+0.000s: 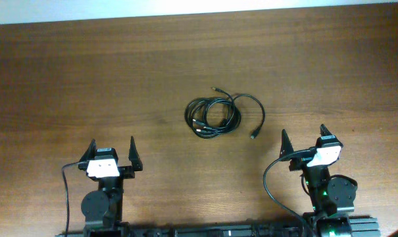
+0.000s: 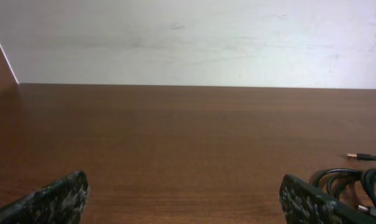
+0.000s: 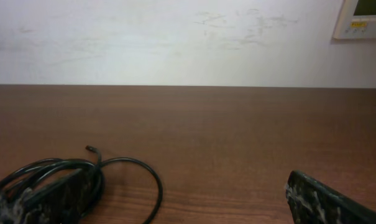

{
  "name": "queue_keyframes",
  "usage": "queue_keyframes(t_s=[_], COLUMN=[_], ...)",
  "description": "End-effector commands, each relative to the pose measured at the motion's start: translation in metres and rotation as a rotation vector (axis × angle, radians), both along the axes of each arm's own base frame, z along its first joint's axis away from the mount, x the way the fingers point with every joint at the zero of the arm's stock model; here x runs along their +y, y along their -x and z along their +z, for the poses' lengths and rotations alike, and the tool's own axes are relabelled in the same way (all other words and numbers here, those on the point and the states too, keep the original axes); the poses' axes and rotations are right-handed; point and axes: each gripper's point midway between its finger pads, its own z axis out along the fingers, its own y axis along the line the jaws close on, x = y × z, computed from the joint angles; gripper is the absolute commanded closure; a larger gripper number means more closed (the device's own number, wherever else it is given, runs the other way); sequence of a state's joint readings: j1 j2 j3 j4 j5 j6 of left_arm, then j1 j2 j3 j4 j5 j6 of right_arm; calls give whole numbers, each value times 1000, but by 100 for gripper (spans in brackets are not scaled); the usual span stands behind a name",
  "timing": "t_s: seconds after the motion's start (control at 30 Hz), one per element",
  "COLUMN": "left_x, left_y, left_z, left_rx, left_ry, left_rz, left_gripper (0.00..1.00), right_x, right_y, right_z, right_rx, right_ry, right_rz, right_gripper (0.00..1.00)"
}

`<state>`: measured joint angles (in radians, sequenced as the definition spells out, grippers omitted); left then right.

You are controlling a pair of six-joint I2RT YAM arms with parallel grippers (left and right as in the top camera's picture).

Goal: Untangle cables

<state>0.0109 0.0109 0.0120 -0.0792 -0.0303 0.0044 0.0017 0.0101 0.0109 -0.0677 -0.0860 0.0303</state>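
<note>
The cables (image 1: 215,116) lie in a tangled black coil at the table's middle, with one loop reaching right to a small plug (image 1: 254,136) and another plug end at the top (image 1: 216,87). The coil shows at the right edge of the left wrist view (image 2: 355,180) and at the lower left of the right wrist view (image 3: 57,177). My left gripper (image 1: 111,155) is open and empty near the front edge, left of the coil. My right gripper (image 1: 304,140) is open and empty near the front edge, right of the coil.
The brown wooden table (image 1: 87,79) runs back to a white wall (image 2: 188,37). A white wall panel (image 3: 360,18) shows at the upper right of the right wrist view. Thick black arm wires loop beside each arm base (image 1: 270,181).
</note>
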Motion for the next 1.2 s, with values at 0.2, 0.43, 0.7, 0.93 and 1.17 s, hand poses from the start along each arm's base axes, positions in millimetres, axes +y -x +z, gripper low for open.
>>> queue_keyframes(t_s=[0.2, 0.43, 0.7, 0.93, 1.17], left_x=[-19, -19, -19, -18, -18], left_y=[0, 0, 0, 0, 0], left_z=[-3, -3, -3, -3, -1], left_rx=[13, 13, 13, 13, 4], left_ry=[-8, -8, -8, -11, -11], left_rz=[-78, -78, -78, -78, -78], left_gripper=[1, 1, 1, 1, 1], right_x=[-2, -2, -2, -2, -11], right_y=[0, 0, 0, 0, -1], right_z=[-5, -5, -5, -5, -5], right_rx=[17, 17, 17, 17, 13], right_ry=[-3, -3, -3, -3, 23], right_rz=[-15, -15, -15, -15, -66], right_gripper=[2, 2, 2, 2, 2])
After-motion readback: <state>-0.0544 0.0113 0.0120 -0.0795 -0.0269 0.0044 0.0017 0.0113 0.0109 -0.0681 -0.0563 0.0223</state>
